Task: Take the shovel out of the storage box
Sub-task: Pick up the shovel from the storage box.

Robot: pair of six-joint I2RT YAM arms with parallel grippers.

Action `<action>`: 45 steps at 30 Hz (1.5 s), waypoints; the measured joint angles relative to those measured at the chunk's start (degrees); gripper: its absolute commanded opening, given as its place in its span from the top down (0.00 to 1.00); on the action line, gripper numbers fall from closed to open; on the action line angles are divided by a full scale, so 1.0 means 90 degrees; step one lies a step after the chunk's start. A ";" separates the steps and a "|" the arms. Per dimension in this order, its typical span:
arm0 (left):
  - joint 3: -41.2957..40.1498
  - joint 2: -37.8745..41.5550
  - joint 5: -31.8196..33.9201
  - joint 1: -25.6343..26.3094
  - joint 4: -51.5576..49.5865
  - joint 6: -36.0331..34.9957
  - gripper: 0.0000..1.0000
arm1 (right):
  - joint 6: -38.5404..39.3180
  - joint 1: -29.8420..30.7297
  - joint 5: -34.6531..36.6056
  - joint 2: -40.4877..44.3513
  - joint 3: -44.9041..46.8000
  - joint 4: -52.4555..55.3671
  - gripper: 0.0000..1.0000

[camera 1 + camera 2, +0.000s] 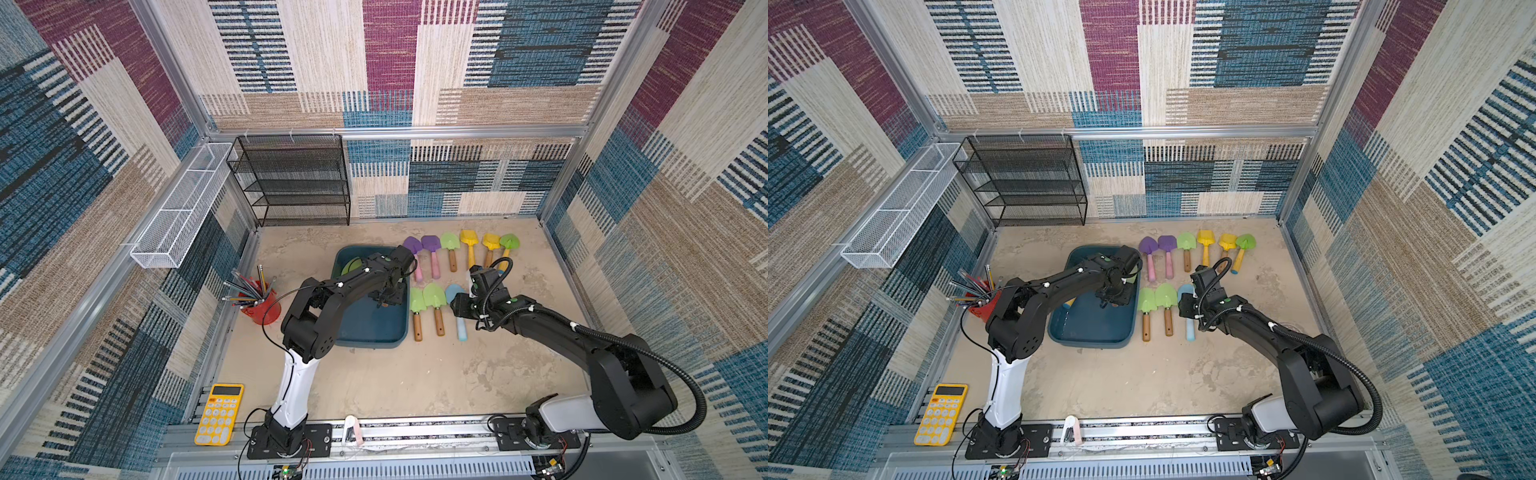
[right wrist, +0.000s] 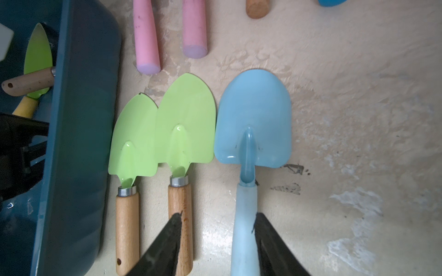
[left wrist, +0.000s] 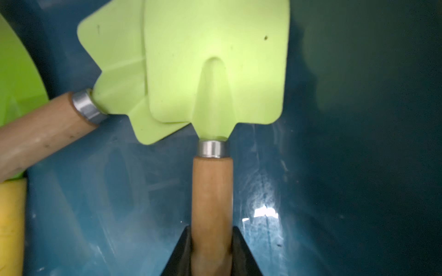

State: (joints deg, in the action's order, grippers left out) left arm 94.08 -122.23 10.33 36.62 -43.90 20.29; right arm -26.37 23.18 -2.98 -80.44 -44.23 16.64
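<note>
Grasp stage of the extraction: left fingers are pinched tight on the wooden handle of a green shovel inside the storage box, near its 3 o'clock wall in a top view, blade aimed at 12 o'clock and lying over a second green shovel; the lift looks not yet begun; the next move, I judge, calls for a straight rise clear of that neighbour and the rim, then a carry toward 3 o'clock, where laid-out shovels rest on the desk; right fingers stand partly apart astride a blue shovel, gripping nothing.
</note>
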 measured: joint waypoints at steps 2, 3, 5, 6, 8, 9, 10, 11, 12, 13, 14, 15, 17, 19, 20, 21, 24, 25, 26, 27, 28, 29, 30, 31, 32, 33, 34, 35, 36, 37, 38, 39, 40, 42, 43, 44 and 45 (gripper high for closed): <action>0.0010 -0.0005 0.0017 0.0002 -0.0010 -0.0002 0.86 | 0.0000 0.0000 -0.0002 0.0000 0.0000 -0.0007 0.49; 0.0010 -0.0005 0.0019 0.0007 -0.0010 -0.0007 0.89 | 0.0000 0.0000 -0.0002 0.0000 0.0000 -0.0007 0.49; 0.0012 -0.0005 0.0034 0.0010 -0.0022 -0.0007 0.96 | 0.0000 0.0000 -0.0002 0.0000 -0.0010 0.0000 0.49; 0.0012 0.0002 0.0034 0.0010 -0.0041 -0.0012 0.98 | 0.0002 0.0000 0.0000 0.0010 -0.0032 0.0012 0.49; 0.0010 0.0061 0.0029 0.0015 -0.0090 -0.0010 0.99 | 0.0002 0.0000 0.0002 0.0073 -0.0085 0.0049 0.49; -0.0012 0.0143 0.0029 0.0015 -0.0097 -0.0012 1.00 | 0.0002 0.0000 0.0002 0.0117 -0.0109 0.0046 0.49; -0.0029 0.0243 0.0029 0.0015 -0.0109 -0.0010 1.00 | 0.0002 0.0000 0.0002 0.0160 -0.0138 0.0044 0.49; -0.0049 0.0342 0.0029 0.0015 -0.0112 -0.0010 1.00 | 0.0002 0.0000 0.0002 0.0189 -0.0155 0.0046 0.49; -0.0063 0.0471 0.0032 0.0012 -0.0117 -0.0010 1.00 | 0.0002 0.0000 -0.0002 0.0223 -0.0175 0.0041 0.49; -0.0075 0.0593 0.0034 0.0012 -0.0129 -0.0010 1.00 | 0.0002 0.0000 -0.0029 0.0243 -0.0187 0.0041 0.49; -0.0087 0.0678 0.0036 0.0012 -0.0136 -0.0010 1.00 | 0.0002 0.0000 -0.0056 0.0255 -0.0199 0.0041 0.49; -0.0104 0.0770 0.0036 0.0000 -0.0168 -0.0010 1.00 | 0.0002 0.0000 -0.0112 0.0267 -0.0209 0.0039 0.49; -0.0148 0.0903 0.0041 -0.0002 -0.0216 -0.0010 1.00 | -0.0002 0.0000 -0.0221 0.0294 -0.0233 0.0036 0.48; -0.0231 0.1054 0.0044 -0.0017 -0.0289 -0.0012 1.00 | -0.0022 0.0000 -0.0333 0.0311 -0.0270 0.0017 0.46; -0.0279 0.1134 0.0044 -0.0024 -0.0333 -0.0012 1.00 | -0.0024 0.0000 -0.0389 0.0316 -0.0289 -0.0007 0.45; -0.0335 0.1226 0.0039 -0.0039 -0.0367 -0.0010 1.00 | -0.0051 0.0000 -0.0471 0.0323 -0.0306 -0.0039 0.44; -0.0527 0.1489 -0.0027 -0.0097 -0.0355 -0.0007 1.00 | -0.0087 0.0000 -0.0738 0.0321 -0.0362 -0.0151 0.41; -0.0605 0.1566 -0.0027 -0.0109 -0.0350 -0.0007 1.00 | -0.0121 0.0000 -0.0848 0.0321 -0.0376 -0.0209 0.41; -0.0712 0.1664 -0.0056 -0.0126 -0.0330 0.0022 1.00 | -0.0151 0.0000 -0.0974 0.0313 -0.0389 -0.0299 0.40; -0.0828 0.1758 -0.0180 -0.0153 -0.0306 0.0039 1.00 | -0.0202 0.0000 -0.1107 0.0296 -0.0391 -0.0393 0.40; -0.0916 0.1826 -0.0282 -0.0180 -0.0291 0.0041 1.00 | -0.0226 0.0000 -0.1231 0.0272 -0.0391 -0.0483 0.39; -0.1032 0.1916 -0.0384 -0.0199 -0.0262 0.0053 1.00 | -0.0255 0.0000 -0.1362 0.0240 -0.0391 -0.0566 0.39; -0.1146 0.2011 -0.0449 -0.0231 -0.0228 0.0068 1.00 | -0.0287 0.0000 -0.1511 0.0199 -0.0391 -0.0663 0.39; -0.1258 0.2106 -0.0571 -0.0270 -0.0185 0.0085 1.00 | -0.0342 0.0000 -0.1649 0.0158 -0.0391 -0.0758 0.39; -0.1394 0.2232 -0.0736 -0.0308 -0.0134 0.0104 1.00 | -0.0393 0.0000 -0.1800 0.0121 -0.0391 -0.0865 0.38; -0.1523 0.2353 -0.0874 -0.0357 -0.0051 0.0117 1.00 | -0.0452 0.0002 -0.1962 0.0083 -0.0391 -0.0974 0.38; -0.1656 0.2475 -0.1015 -0.0415 0.0039 0.0163 1.00 | -0.0505 0.0007 -0.2103 0.0049 -0.0391 -0.1088 0.38; -0.1770 0.2589 -0.1115 -0.0483 0.0107 0.0233 1.00 | -0.0563 0.0012 -0.2263 0.0005 -0.0391 -0.1231 0.37; -0.1892 0.2703 -0.1246 -0.0546 0.0197 0.0282 1.00 | -0.0610 0.0027 -0.2412 -0.0041 -0.0391 -0.1365 0.37; -0.1987 0.2790 -0.1396 -0.0602 0.0284 0.0316 1.00 | -0.0678 0.0041 -0.2545 -0.0087 -0.0391 -0.1484 0.37; -0.2108 0.2890 -0.1586 -0.0687 0.0389 0.0408 1.00 | -0.0746 0.0058 -0.2686 -0.0146 -0.0391 -0.1622 0.36; -0.2232 0.2992 -0.1763 -0.0755 0.0503 0.0452 1.00 | -0.0816 0.0083 -0.2839 -0.0204 -0.0391 -0.1766 0.36; -0.2329 0.3072 -0.1899 -0.0806 0.0590 0.0505 1.00 | -0.0891 0.0090 -0.2973 -0.0262 -0.0391 -0.1894 0.35; -0.2562 0.3252 -0.2266 -0.0942 0.0814 0.0631 1.00 | -0.1054 0.0131 -0.3269 -0.0403 -0.0391 -0.2229 0.34; -0.2679 0.3325 -0.2492 -0.1015 0.0952 0.0716 1.00 | -0.1115 0.0158 -0.3383 -0.0469 -0.0391 -0.2368 0.34; -0.2807 0.3390 -0.2739 -0.1103 0.1098 0.0804 1.00 | -0.1188 0.0197 -0.3509 -0.0546 -0.0401 -0.2506 0.34; -0.2946 0.3458 -0.2943 -0.1212 0.1260 0.0908 1.00 | -0.1260 0.0245 -0.3631 -0.0634 -0.0427 -0.2637 0.34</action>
State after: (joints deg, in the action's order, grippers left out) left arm 67.57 -91.11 -16.16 25.71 -32.56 28.47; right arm -37.71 25.39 -35.66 -86.15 -48.07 -7.09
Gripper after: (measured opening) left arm 0.253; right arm 0.661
